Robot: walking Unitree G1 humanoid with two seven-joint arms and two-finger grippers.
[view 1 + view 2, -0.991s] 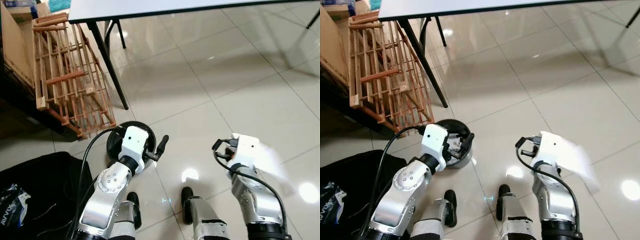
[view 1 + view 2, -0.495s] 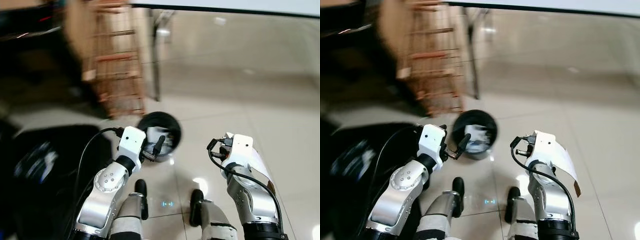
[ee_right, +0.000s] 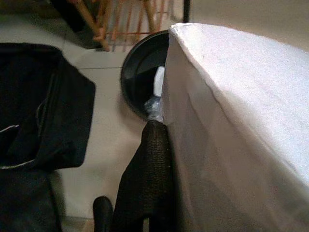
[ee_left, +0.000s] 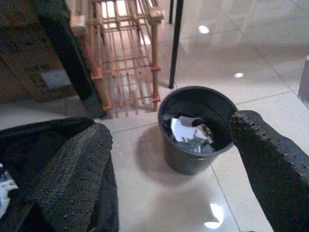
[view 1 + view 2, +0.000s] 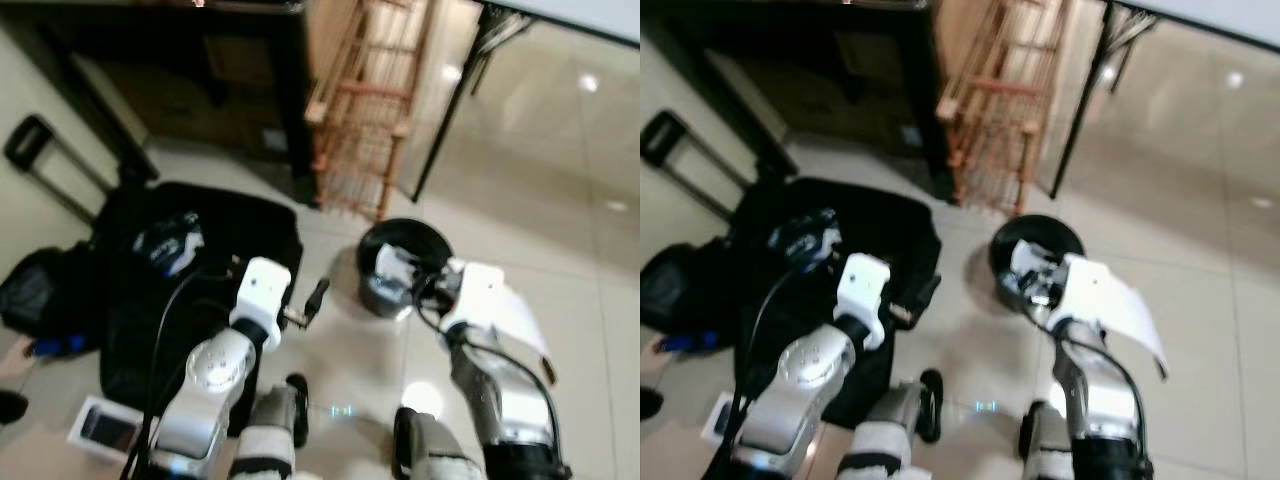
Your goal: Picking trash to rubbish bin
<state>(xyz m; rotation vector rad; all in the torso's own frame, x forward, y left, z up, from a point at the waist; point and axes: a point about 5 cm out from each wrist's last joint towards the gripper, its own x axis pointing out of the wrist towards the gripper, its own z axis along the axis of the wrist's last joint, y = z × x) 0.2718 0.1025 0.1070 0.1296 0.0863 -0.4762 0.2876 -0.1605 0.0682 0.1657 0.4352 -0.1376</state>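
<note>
Tiled floor (image 5: 560, 260): bin (image 4: 195, 128) at 12 o'clock; right gripper (image 3: 159, 145) clamps white paper (image 3: 231, 125), left gripper (image 4: 169, 159) gapes; no legible writing.

White sheet of paper (image 3: 231, 125) occupies the near field, pressed against one black finger (image 3: 147, 179) of the right gripper (image 3: 164, 159); black rubbish bin (image 3: 137, 77) stands on the tiled floor (image 3: 104, 159) beyond, trash inside; black bag (image 3: 38, 106) lies beside it.
</note>
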